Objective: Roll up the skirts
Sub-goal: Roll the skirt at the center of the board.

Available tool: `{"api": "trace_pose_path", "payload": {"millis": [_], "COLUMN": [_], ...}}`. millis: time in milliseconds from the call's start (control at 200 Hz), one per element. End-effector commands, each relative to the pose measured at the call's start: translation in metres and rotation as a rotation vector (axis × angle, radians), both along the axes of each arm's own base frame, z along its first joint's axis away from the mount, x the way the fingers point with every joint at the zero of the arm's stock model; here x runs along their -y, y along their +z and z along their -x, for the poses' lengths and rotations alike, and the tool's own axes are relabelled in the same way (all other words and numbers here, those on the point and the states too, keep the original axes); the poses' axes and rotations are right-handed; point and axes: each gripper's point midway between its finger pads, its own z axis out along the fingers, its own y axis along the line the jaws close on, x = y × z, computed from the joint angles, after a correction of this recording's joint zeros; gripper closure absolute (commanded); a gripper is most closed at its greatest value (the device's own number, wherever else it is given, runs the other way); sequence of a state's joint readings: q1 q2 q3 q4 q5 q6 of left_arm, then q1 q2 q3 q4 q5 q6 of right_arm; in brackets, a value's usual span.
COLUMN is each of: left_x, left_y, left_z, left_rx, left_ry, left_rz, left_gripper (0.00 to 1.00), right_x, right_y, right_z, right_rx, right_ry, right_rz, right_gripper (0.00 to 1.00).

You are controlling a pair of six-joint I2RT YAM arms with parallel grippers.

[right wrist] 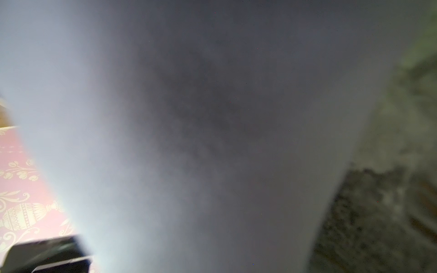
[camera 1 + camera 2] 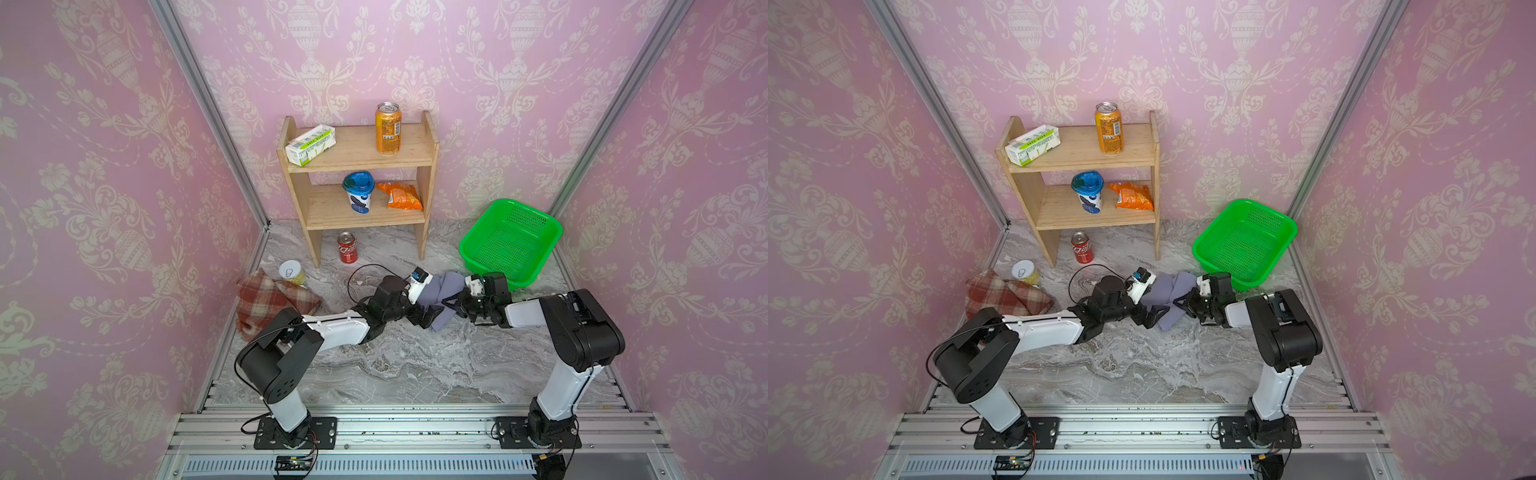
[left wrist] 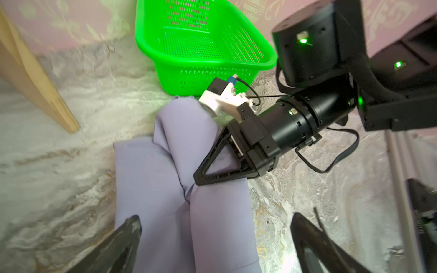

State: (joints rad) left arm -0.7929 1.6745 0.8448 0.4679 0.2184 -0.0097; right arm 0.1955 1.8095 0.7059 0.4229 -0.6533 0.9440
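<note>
The lavender-grey skirt (image 2: 444, 286) lies bunched in thick folds on the marble floor in front of the green basket; it also shows in a top view as the same skirt (image 2: 1169, 291). My right gripper (image 2: 445, 302) reaches in from the basket side and is shut on a fold of this skirt (image 3: 179, 189), which creases at the tip of that gripper (image 3: 197, 177). The cloth (image 1: 212, 118) covers the right wrist view. My left gripper (image 3: 215, 222) stands open astride the skirt's near end. The plaid skirt (image 2: 266, 301) lies crumpled at the left wall.
The green basket (image 2: 463, 247) sits tilted at the back right. A wooden shelf (image 2: 357, 160) with a can, a carton, a cup and a snack bag stands at the back wall. A red can (image 2: 347, 248) and a yellow can (image 2: 292, 272) stand on the floor near the plaid skirt.
</note>
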Motion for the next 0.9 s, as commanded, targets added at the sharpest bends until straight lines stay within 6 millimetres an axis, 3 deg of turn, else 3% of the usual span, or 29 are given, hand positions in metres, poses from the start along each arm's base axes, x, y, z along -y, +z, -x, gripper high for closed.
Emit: {"api": "trace_pose_path", "payload": {"millis": [0, 295, 425, 550, 615, 716, 776, 896], "left_x": [-0.012, 0.020, 0.018, 0.011, 0.011, 0.013, 0.014, 0.016], "left_y": [-0.039, -0.075, -0.092, -0.095, -0.095, -0.097, -0.101, -0.106], "left_z": [0.014, 0.034, 0.018, -0.001, -0.004, -0.006, -0.006, -0.005], "left_rx": [0.248, 0.332, 0.356, 0.396, 0.404, 0.403, 0.389, 0.366], "left_ry": [-0.040, -0.153, -0.077, 0.020, 0.029, 0.040, 0.036, 0.034], "left_rz": [-0.426, -0.579, -0.651, -0.722, -0.735, -0.724, -0.711, -0.698], "left_gripper": [0.01, 0.01, 0.01, 0.06, 0.17, 0.54, 0.71, 0.85], "right_x": [0.000, -0.002, -0.002, -0.002, -0.002, -0.003, -0.003, 0.000], "right_y": [0.004, 0.016, 0.019, 0.020, 0.019, 0.019, 0.020, 0.023], "right_z": [0.005, 0.008, 0.012, 0.019, 0.022, 0.026, 0.028, 0.029], "right_rx": [-0.011, -0.004, -0.001, -0.007, -0.013, -0.019, -0.024, -0.018], "right_ry": [0.012, 0.023, 0.031, 0.039, 0.046, 0.056, 0.061, 0.054], "right_rz": [0.028, 0.012, 0.012, 0.009, 0.006, -0.004, -0.010, -0.009], "right_gripper": [1.00, 1.00, 1.00, 1.00, 1.00, 1.00, 0.86, 0.56]}}
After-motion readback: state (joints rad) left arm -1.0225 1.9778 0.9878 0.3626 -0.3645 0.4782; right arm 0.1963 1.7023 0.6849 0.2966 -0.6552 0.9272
